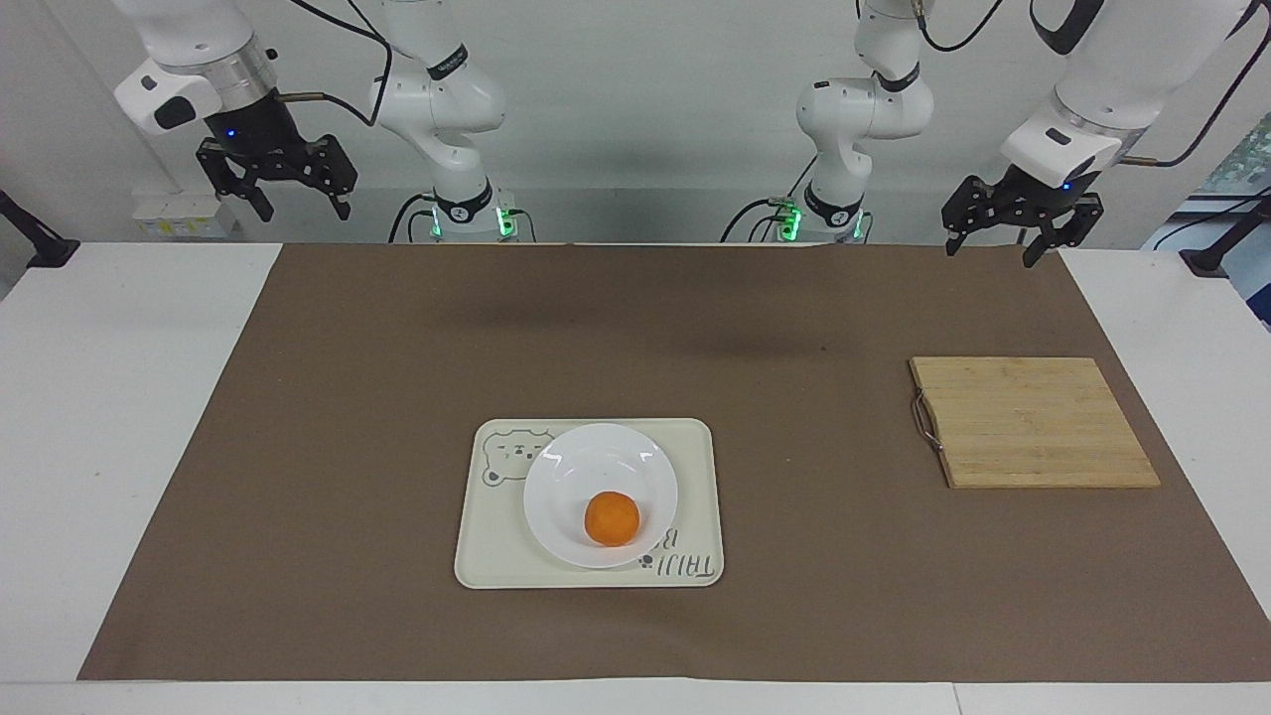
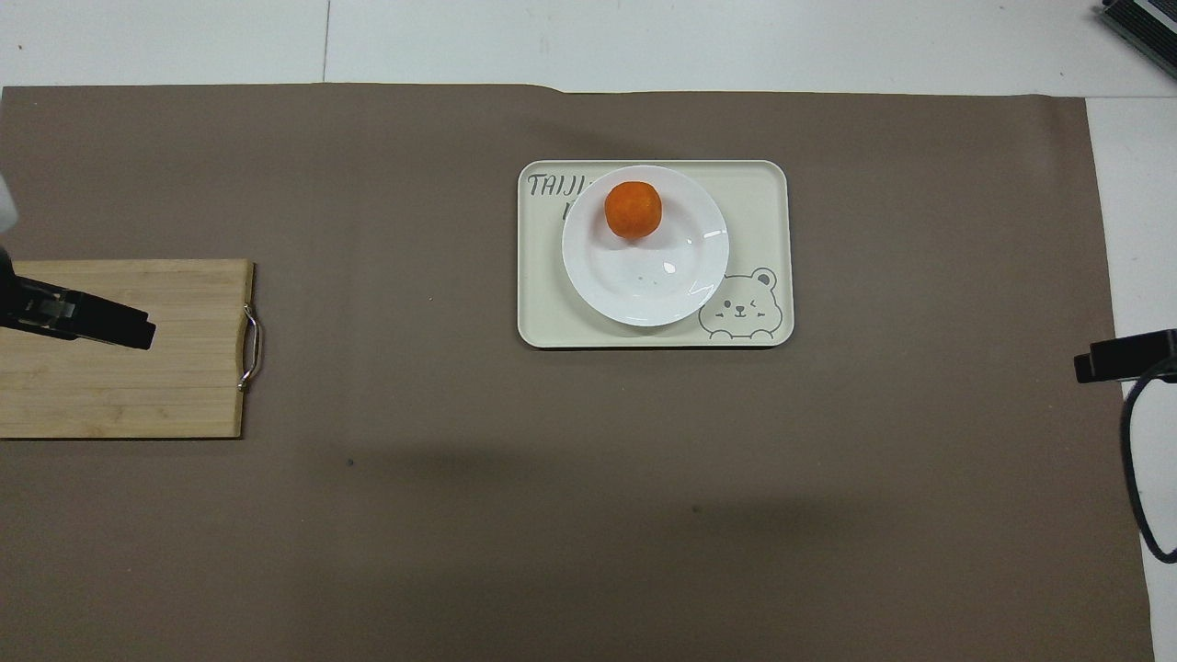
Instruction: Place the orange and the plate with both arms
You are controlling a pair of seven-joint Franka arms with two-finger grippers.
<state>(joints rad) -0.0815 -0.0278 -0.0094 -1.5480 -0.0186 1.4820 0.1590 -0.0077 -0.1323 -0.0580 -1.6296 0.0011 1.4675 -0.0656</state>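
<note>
The orange (image 1: 611,518) (image 2: 633,210) lies in the white plate (image 1: 596,455) (image 2: 645,287), on the part of it farthest from the robots. The plate rests on a cream tray (image 1: 484,552) (image 2: 541,317) in the middle of the brown mat. My left gripper (image 1: 988,253) hangs open and empty, high over the mat's edge by the robots at the left arm's end. My right gripper (image 1: 305,211) hangs open and empty, high over the table's edge at the right arm's end. In the overhead view only one of the left fingers (image 2: 110,322) and one of the right fingers (image 2: 1117,357) show.
A wooden cutting board (image 1: 1038,422) (image 2: 119,386) with a metal handle lies on the mat toward the left arm's end. A brown mat (image 1: 348,447) covers most of the white table. A black cable (image 2: 1136,478) hangs by the right gripper.
</note>
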